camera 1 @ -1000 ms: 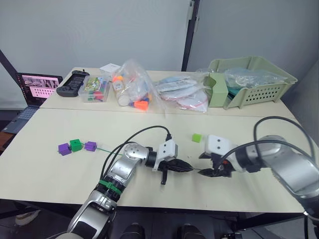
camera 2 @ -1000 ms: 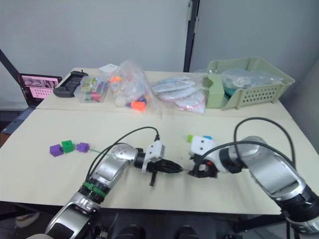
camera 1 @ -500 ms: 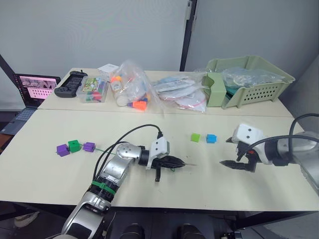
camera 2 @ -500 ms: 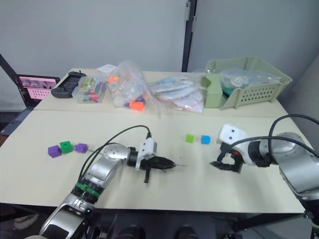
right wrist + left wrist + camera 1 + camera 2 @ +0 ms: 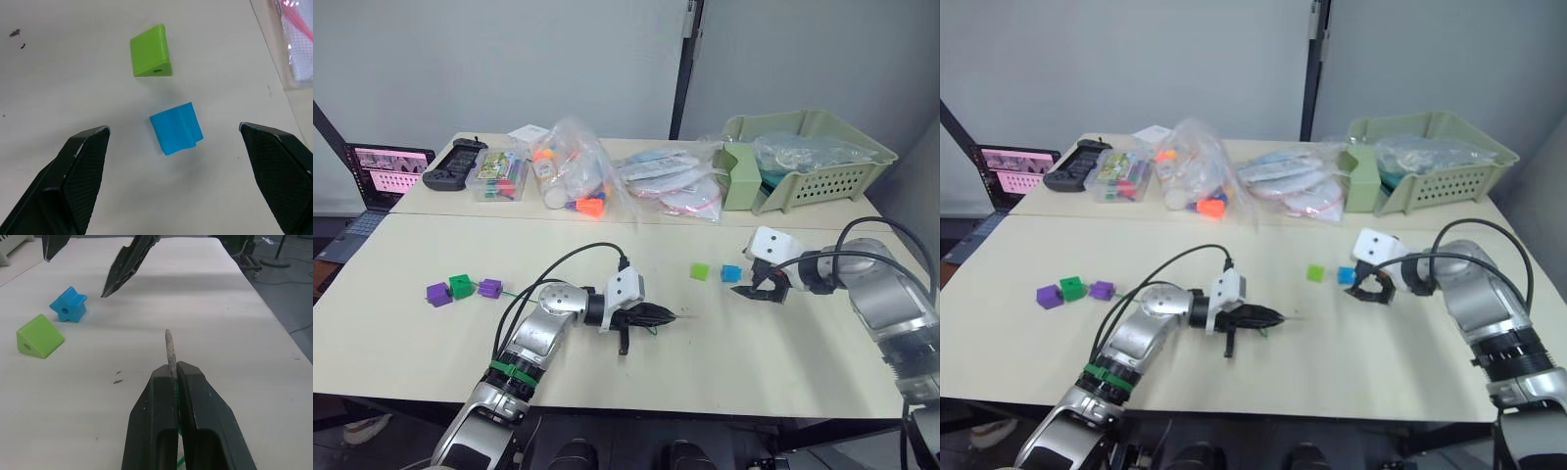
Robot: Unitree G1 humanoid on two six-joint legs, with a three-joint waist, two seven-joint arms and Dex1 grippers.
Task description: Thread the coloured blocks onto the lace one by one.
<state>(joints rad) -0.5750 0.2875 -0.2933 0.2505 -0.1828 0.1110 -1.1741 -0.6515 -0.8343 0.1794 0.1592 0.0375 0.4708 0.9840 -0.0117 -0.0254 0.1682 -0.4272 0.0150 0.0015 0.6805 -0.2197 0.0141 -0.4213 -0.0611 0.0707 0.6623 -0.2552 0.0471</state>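
On the cream table (image 5: 431, 245), well behind both grippers, stand a green basket (image 5: 813, 157), several clear bags of toys (image 5: 573, 176), and at the far left a laptop (image 5: 382, 171).

Nearer, the left gripper (image 5: 664, 315) lies low over the tabletop with its fingers (image 5: 195, 426) pressed together on the lace (image 5: 170, 355); the stiff greyish tip sticks out just beyond the fingertips, bare, pointing toward the right gripper. From behind those fingers the thin green cord runs back along the table to three blocks well off to the left: a purple block (image 5: 438, 293), a dark green block (image 5: 461, 285) and a second purple block (image 5: 489, 288), sitting in a close row. They seem already threaded, though whether the cord passes through all three is too small to confirm.

The right gripper (image 5: 176, 176) hangs over the table with its fingers (image 5: 80, 176) spread wide. The blue block (image 5: 175, 128) lies between and slightly ahead of them, untouched, with the light green block (image 5: 150, 58) just beyond it.

By this reckoning three of five are done and two remain. The step in hand looks like taking the blue block, which must be lifted and turned so its hole meets the waiting tip.
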